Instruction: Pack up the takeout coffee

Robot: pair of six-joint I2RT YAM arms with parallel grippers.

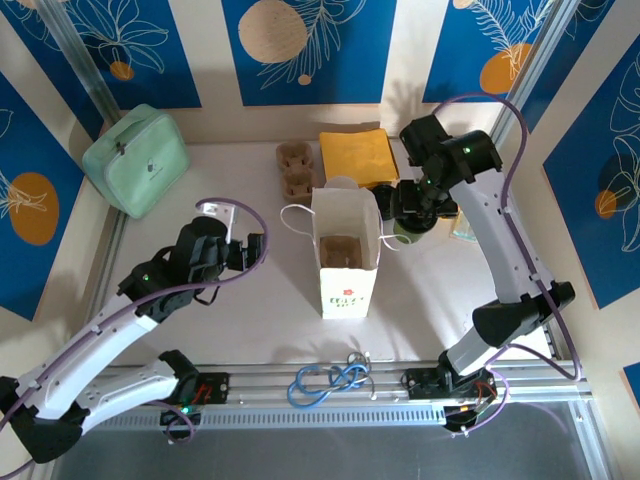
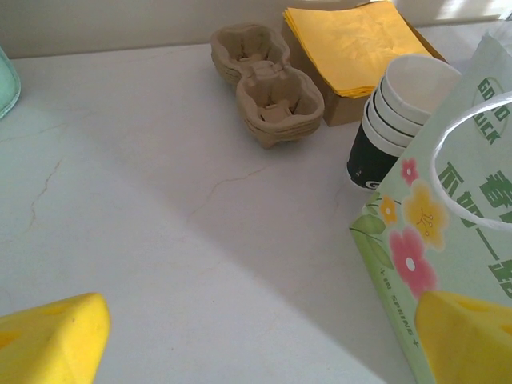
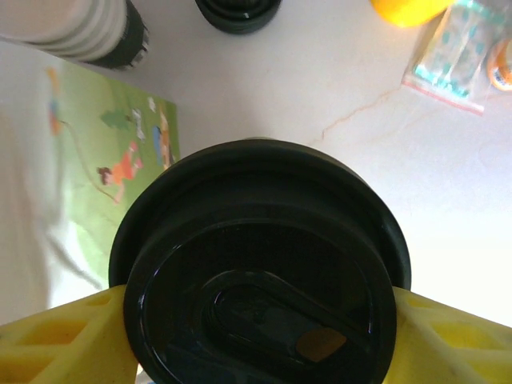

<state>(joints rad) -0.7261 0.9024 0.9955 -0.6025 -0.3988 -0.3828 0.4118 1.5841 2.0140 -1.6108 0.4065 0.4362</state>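
While the blue cable (image 1: 330,382) lies coiled on the rail at 6 o'clock of the top view, between the two arm bases, both arms reach out over the pale table (image 1: 250,310).

**Left gripper** (image 2: 256,344): at 9 o'clock of the paper bag and apart from it. Its yellow fingers (image 2: 52,340) are spread wide and nothing lies between them.

**Paper bag** (image 1: 345,255): upright at the table's centre, mouth open, white cord handles out to either side. A brown cup tray (image 1: 343,250) sits inside it.

**Right gripper** (image 3: 256,320): at 2 o'clock of the bag, just beside its right rim. The jaws stand part-way apart, clamped on the coffee cup (image 3: 260,264), one yellow finger against each side of its black lid. The cup is upright and outside the bag. Whether it touches the bag cannot be told.

**Stack of empty cups** (image 2: 400,112): at 12 o'clock of the bag, standing upright just behind it.

**Spare trays** (image 2: 268,84): a nested brown stack at 11 o'clock.

**Yellow napkins** (image 2: 356,40): on a brown box at 12 to 1 o'clock, beside the spare trays.

**Green pouch** (image 1: 135,160): at 10 o'clock, against the left wall, well apart from the rest.
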